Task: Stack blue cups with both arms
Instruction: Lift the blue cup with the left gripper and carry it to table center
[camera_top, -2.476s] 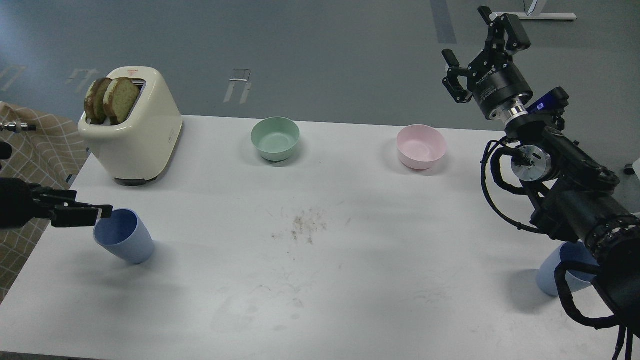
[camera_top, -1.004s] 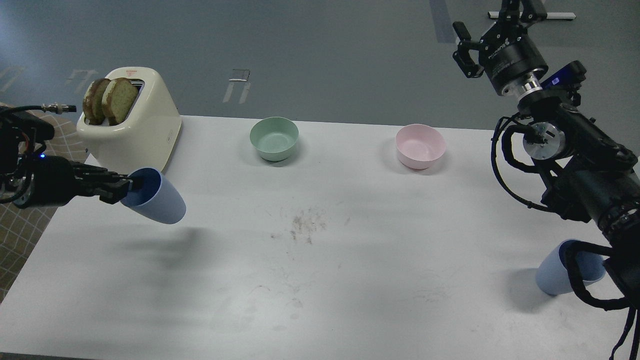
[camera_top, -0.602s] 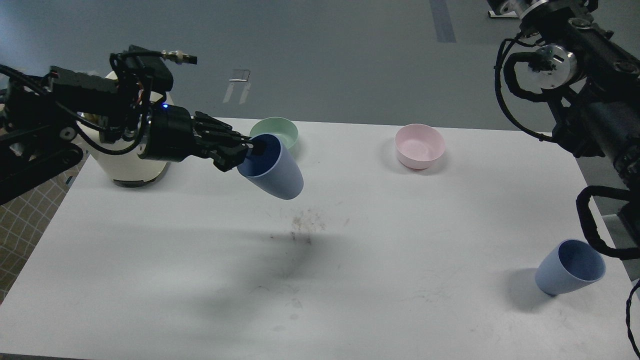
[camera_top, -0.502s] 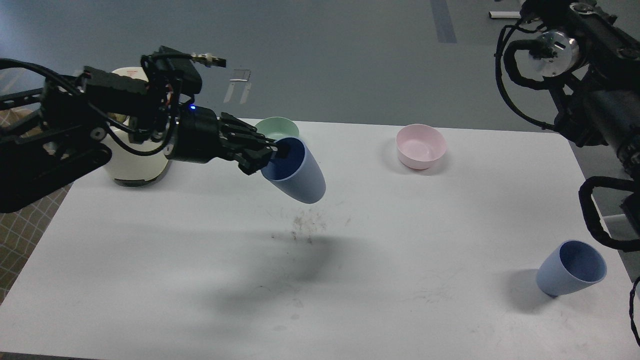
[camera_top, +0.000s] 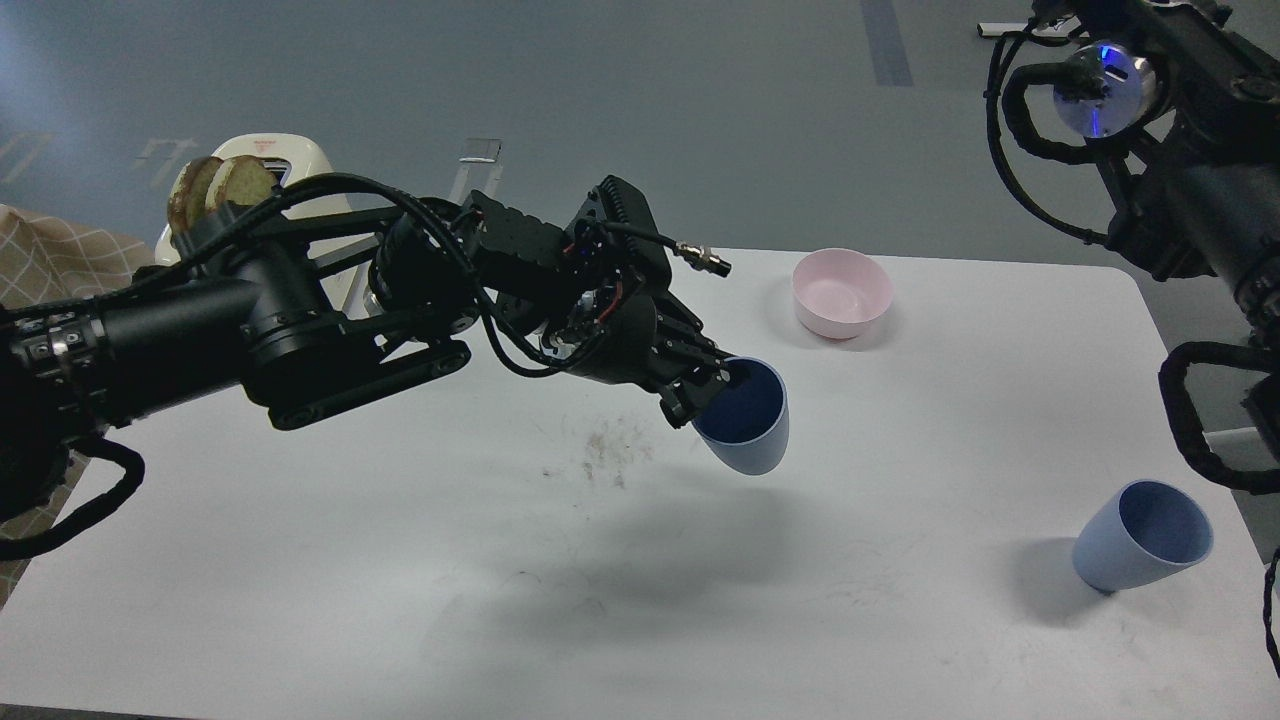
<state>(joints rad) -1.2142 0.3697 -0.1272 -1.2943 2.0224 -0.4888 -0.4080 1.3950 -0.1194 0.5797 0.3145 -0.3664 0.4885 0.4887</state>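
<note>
Left arm (camera_top: 300, 330): it comes in from the left and reaches across the middle of the table (camera_top: 500, 600); looped cables run along it
Left tool (camera_top: 712, 388): it is closed on the rim of one blue cup; one finger is inside the mouth and the other is on the outer wall
Held blue cup (camera_top: 748, 420): it hangs in the air above the table, tilted, with the dark blue inside facing the view; its shadow lies on the table below it; it is well apart from the other cup
Second blue cup (camera_top: 1140, 535): it stands on the table near the right front corner, leaning a little, mouth up and toward the right; nothing touches it
Right arm (camera_top: 1190, 210): it is raised along the right edge of the view; a blue light shines on a silver joint at the top; its tool is outside the picture
Pink bowl (camera_top: 842, 292): it is at the far side of the table, behind the held cup and apart from it
Toaster (camera_top: 280, 160): cream colour, at the far left, mostly hidden behind the left arm; two slices of bread (camera_top: 215, 185) stand in it
Table surface: white; a patch of dark marks (camera_top: 605, 455) is near the middle, to the left of the held cup
</note>
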